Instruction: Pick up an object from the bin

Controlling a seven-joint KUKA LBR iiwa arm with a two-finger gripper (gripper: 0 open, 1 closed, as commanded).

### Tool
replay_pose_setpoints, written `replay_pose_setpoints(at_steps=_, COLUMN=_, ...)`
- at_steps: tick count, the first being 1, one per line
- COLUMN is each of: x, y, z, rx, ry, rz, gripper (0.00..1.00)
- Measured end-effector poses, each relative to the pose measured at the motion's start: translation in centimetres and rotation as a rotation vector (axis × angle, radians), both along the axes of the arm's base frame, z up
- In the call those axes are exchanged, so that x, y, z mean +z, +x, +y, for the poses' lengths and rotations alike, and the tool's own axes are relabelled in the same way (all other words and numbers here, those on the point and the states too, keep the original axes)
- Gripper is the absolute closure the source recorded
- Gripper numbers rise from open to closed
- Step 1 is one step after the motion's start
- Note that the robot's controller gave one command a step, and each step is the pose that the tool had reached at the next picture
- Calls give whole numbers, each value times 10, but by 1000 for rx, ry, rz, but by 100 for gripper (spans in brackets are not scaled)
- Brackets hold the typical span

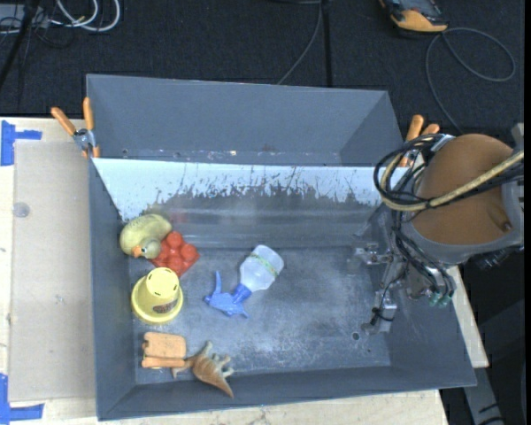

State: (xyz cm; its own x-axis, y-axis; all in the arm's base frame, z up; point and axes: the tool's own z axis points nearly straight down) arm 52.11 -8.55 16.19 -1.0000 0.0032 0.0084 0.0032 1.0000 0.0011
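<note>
Scuffed grey bin (248, 140), dark cabled floor (203, 34) behind. Gripper (382, 315) at right, grip untellable. Clear bottle (258, 269) lay diagonal, blue nozzle (226, 301) lower-left.

The single camera is looking down on the grey bin (310, 335) from above and somewhat to one side, tilting so that the far wall (239, 118) is showing its inner face (the near wall (283, 392) is appearing only as a thin edge). It is sitting far enough back to be taking in the whole bin, the arm (460, 193) at the right and a strip of dark floor (203, 25) beyond.
</note>
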Motion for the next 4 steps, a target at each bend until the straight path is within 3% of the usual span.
replay_pose_setpoints(at_steps=1, x=4, y=1, z=0, rx=2, ry=-1, rz=-6, gripper=0)
replay_pose_setpoints(at_steps=2, x=-36, y=31, z=14, rx=-13, ry=-2, rz=-13, gripper=0)
replay_pose_setpoints(at_steps=3, x=-53, y=36, z=19, rx=-9, ry=-1, rz=-10, gripper=0)
replay_pose_setpoints(at_steps=4, x=-82, y=46, z=19, rx=116, ry=-1, rz=-12, gripper=0)
